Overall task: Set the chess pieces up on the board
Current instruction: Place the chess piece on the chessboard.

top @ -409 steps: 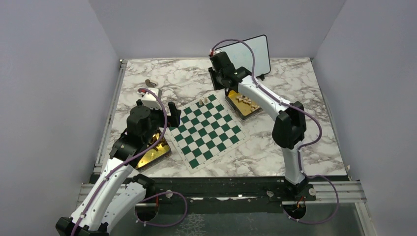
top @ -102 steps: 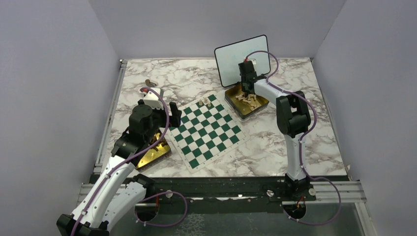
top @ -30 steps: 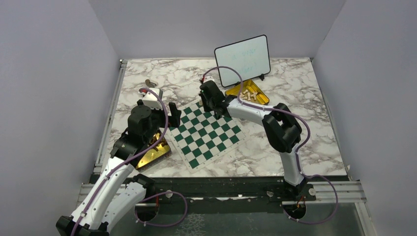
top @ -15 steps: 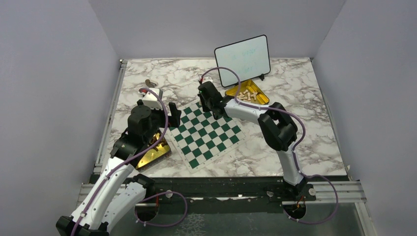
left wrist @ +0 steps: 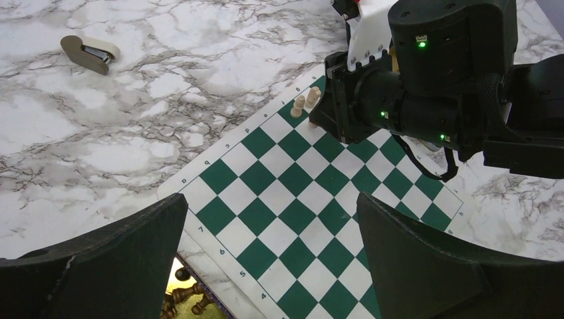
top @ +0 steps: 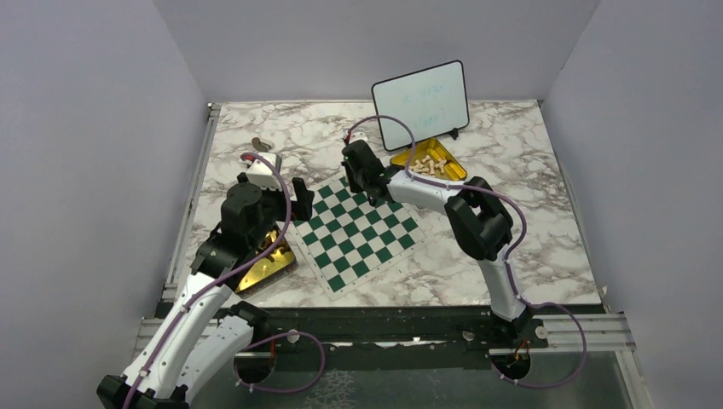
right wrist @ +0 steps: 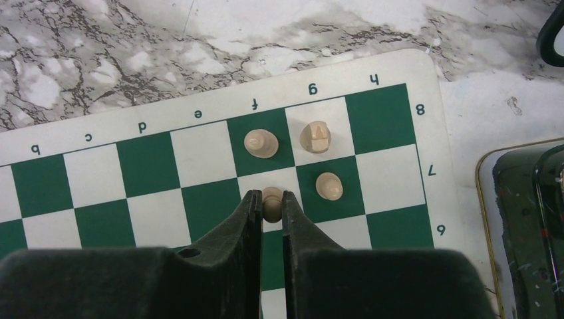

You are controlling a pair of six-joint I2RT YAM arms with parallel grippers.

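The chessboard [top: 358, 234] lies at an angle in the middle of the bench. Over its far corner, the right gripper [right wrist: 270, 207] is nearly closed, pinching a pale pawn [right wrist: 271, 195] upright above a white square. Three pale pieces [right wrist: 315, 137] stand on the squares beside it, one neighbouring pawn [right wrist: 328, 186] just next to a finger. The other pale pieces lie in a gold tin [top: 458, 173] near the far edge. The left gripper [left wrist: 266, 259] hangs wide open and empty over the board's near-left side. The main risk is crowding: as the fingers spread, one could knock over a neighbour. If let go tilted or too high, the pawn may topple.
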